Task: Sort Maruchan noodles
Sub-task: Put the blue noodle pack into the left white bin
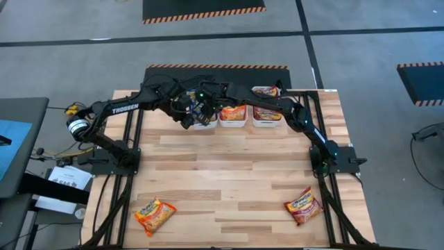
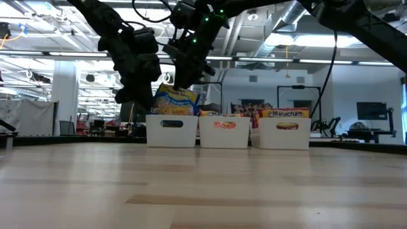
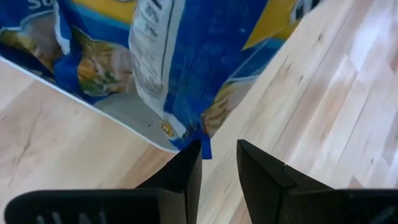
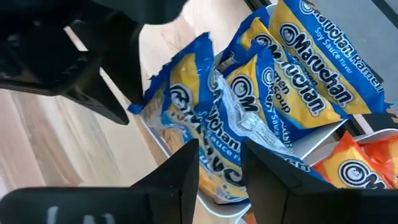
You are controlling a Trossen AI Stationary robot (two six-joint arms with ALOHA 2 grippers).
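Two stray packets wait at the table's near edge as both arms crowd the far bins.

An orange packet (image 1: 155, 215) and a red packet (image 1: 303, 205) lie well apart, unsorted. At the left bin (image 2: 171, 130), the left gripper (image 3: 217, 163) is open beside one corner of a blue packet (image 3: 186, 68); the right gripper (image 4: 219, 163), jaws parted, holds nothing above the blue pile (image 4: 292, 93), though the wrist view is tight. The packet stands half out of the bin; a corner pinch could slip, or the arms could collide.
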